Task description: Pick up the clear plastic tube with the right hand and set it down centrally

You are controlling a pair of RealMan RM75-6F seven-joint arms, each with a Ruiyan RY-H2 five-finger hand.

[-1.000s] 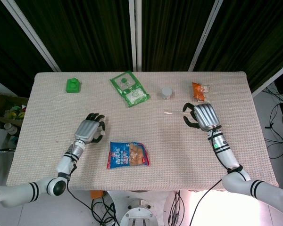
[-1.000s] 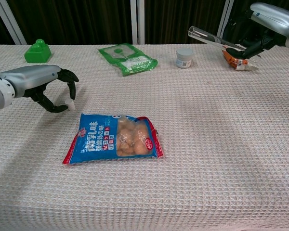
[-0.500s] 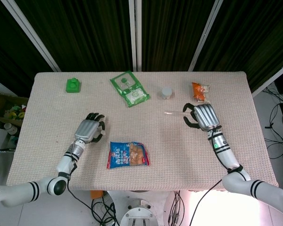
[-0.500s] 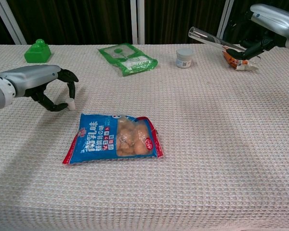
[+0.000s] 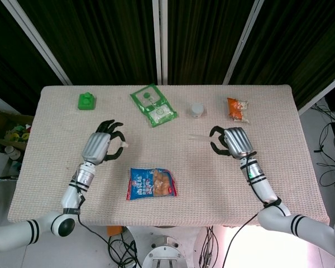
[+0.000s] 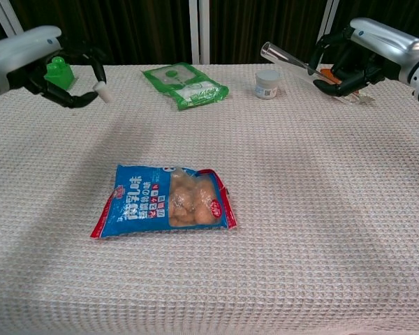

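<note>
Aloft, right hand point(image 6: 349, 59) gripping clear plastic tube point(image 6: 285, 57), tilted

A beige waffle-weave cloth point(image 5: 56, 190) covers the table. At far left sits a solid green block point(image 5: 87, 101); right of it a green-and-white pouch point(image 5: 153, 105), a grey-white jar point(image 5: 196, 109) and an orange packet point(image 5: 236, 108). Near centre lies a blue, red-trimmed snack bag point(image 6: 164, 201).

The cloth-covered surface point(image 5: 279, 167) carries a green block point(image 5: 87, 101), green packet point(image 5: 153, 105), small jar point(image 5: 196, 109), orange packet point(image 5: 237, 108) and blue snack bag point(image 5: 152, 183).
</note>
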